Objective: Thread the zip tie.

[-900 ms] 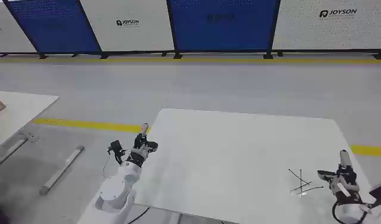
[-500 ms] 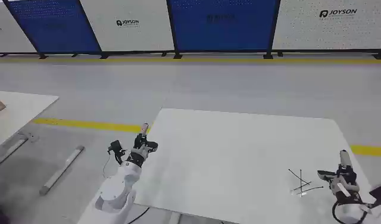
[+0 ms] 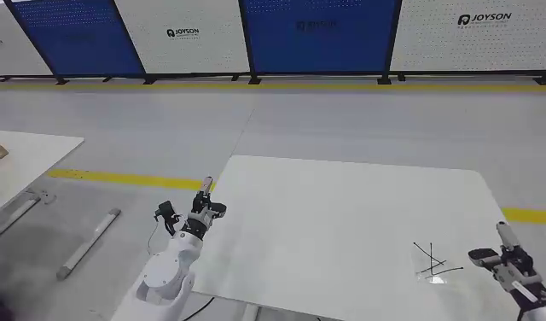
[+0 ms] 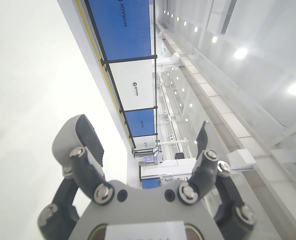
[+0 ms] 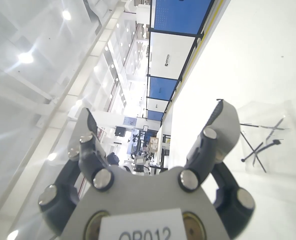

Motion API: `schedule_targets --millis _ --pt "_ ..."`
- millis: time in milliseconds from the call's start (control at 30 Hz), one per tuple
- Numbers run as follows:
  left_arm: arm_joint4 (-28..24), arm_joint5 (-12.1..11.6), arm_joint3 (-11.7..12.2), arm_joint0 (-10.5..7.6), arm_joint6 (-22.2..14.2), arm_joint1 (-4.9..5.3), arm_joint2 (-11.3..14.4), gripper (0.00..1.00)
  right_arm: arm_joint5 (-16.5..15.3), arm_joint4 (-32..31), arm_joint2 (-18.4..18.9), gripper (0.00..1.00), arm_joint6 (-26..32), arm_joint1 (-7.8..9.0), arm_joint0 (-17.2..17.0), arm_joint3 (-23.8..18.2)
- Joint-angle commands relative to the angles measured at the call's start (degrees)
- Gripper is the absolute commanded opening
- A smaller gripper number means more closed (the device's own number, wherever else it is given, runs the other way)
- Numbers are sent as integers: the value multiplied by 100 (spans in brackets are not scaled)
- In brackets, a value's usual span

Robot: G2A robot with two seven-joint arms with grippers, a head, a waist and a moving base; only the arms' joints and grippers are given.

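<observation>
Several thin black zip ties [image 3: 433,262] lie crossed on the white table [image 3: 341,227] near its front right corner; the right wrist view shows them as zip ties [image 5: 260,143] on a clear sheet. My right gripper [image 3: 499,244] hangs over the table's right edge, beside the ties, open and empty; its own view shows the right gripper [image 5: 154,114] with fingers spread. My left gripper [image 3: 209,197] is at the table's left edge, far from the ties, open with nothing in it, as the left gripper [image 4: 148,132] in its own view confirms.
Blue and white panels [image 3: 316,26] stand along the far side of the grey floor. Another white table [image 3: 34,154] is at the far left. A grey bar [image 3: 90,242] lies on the floor left of the left arm.
The right arm has shifted to the right and slightly back from the zip ties, now at the table's edge. The left arm has stayed put.
</observation>
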Motion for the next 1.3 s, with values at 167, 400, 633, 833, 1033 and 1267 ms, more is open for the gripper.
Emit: schedule_targets --millis 167,400,633,833,1033,1267 --pt "0 0 0 0 0 0 0 100 -4 0 -8 100 -38 -1 -3 -6" --pt "0 0 0 0 0 0 0 100 -100 6 162 100 505 40 26 50" --pt "0 0 0 0 0 0 0 100 -319 127 518 100 1551 127 185 789" --pt "0 0 0 0 0 0 0 100 -317 -283 326 100 1675 155 417 1330" --pt "0 0 0 0 0 0 0 100 -285 -392 167 100 1610 149 547 1489" --pt "0 0 0 0 0 0 0 100 -285 -392 167 100 1610 149 547 1489"
